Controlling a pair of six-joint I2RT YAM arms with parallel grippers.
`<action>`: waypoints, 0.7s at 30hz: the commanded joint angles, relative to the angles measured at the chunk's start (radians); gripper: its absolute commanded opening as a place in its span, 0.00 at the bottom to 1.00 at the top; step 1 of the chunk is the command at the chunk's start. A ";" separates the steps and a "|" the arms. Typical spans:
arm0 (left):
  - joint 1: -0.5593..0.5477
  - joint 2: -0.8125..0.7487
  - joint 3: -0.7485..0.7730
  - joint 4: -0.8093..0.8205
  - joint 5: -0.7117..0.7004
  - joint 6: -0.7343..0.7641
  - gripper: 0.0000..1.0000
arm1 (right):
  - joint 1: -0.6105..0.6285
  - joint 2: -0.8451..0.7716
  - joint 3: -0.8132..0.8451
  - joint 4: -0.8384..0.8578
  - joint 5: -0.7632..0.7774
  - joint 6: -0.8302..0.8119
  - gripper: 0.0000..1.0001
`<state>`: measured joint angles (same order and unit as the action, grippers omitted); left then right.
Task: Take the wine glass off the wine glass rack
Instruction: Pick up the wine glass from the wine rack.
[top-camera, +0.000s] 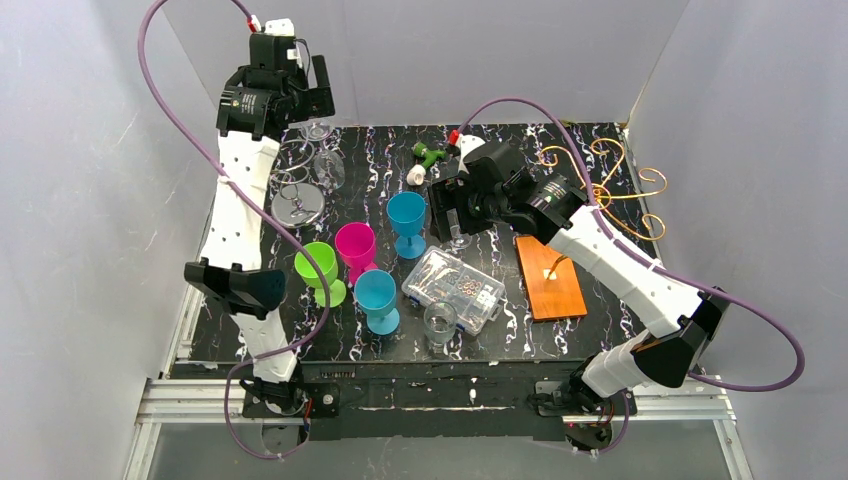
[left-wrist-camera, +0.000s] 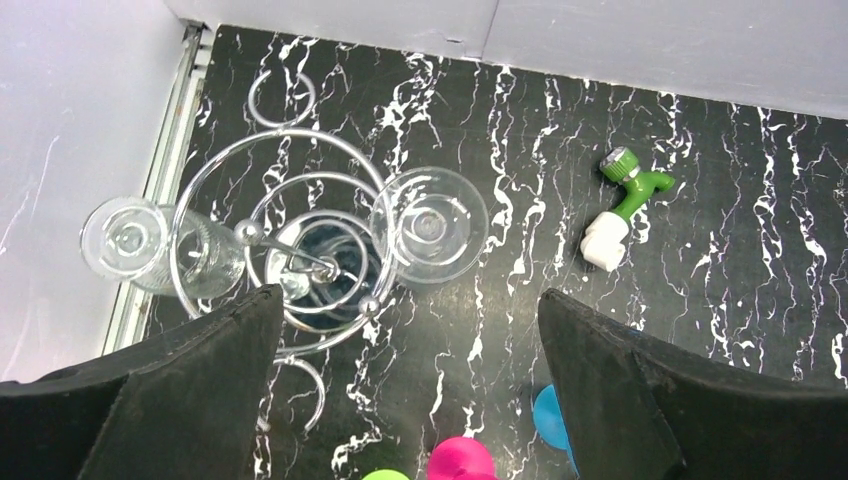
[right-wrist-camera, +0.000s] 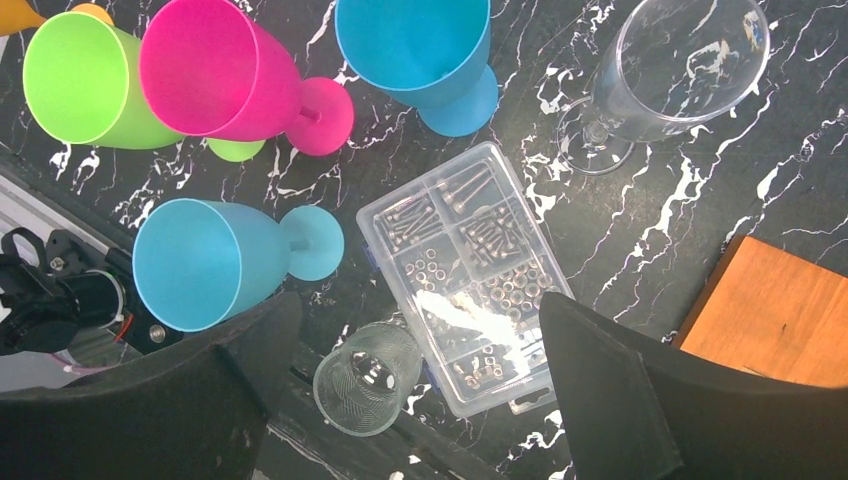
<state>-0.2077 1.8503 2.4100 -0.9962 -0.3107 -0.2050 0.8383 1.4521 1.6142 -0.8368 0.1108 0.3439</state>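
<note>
tip risk: we judge the clear stemmed wine glass (right-wrist-camera: 680, 70) the easiest thing to knock over. It stands upright on its foot on the black marbled surface (right-wrist-camera: 700, 200), near the right claw (right-wrist-camera: 412, 300), and a sideways swing of that arm would clip the bowl.
clutter risk: a turquoise plastic goblet (right-wrist-camera: 420, 50), a clear plastic compartment box (right-wrist-camera: 460, 270) of nuts and screws, and a small ribbed clear tumbler (right-wrist-camera: 365, 378) sit under or beside that claw. A low pass would shove them.
snag risk: the gold curled-wire rack on an orange-brown wooden base (top-camera: 552, 290) has a thin stem. The right forearm crosses it in the top view, so a dropped elbow could hook the scrolls.
left side risk: the left claw (left-wrist-camera: 408, 292) hangs over a silver spiral wire stand (left-wrist-camera: 290, 240) carrying clear glasses (left-wrist-camera: 430, 225). A blind descent would hit them.
right claw: spread wide, holding nothing.
left claw: spread wide, empty.
glass vs rack: we see no glass on the gold scrolls that show, though part is hidden by the arm. The glass stands between the turquoise goblet and the wooden base.
glass vs right claw: ahead of the fingers and off to one side, outside the gap, with no contact visible.
</note>
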 joint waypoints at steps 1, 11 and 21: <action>-0.020 0.050 0.049 0.026 0.029 0.041 0.98 | -0.004 -0.001 0.031 0.029 -0.011 0.002 0.98; -0.038 0.153 0.096 0.036 -0.076 0.062 0.98 | -0.003 0.010 0.031 0.031 -0.017 0.018 0.98; -0.031 0.220 0.108 0.036 -0.106 0.053 0.98 | -0.004 0.017 0.032 0.031 -0.018 0.024 0.98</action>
<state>-0.2443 2.0747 2.4798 -0.9649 -0.3862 -0.1532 0.8379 1.4635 1.6142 -0.8364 0.0975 0.3634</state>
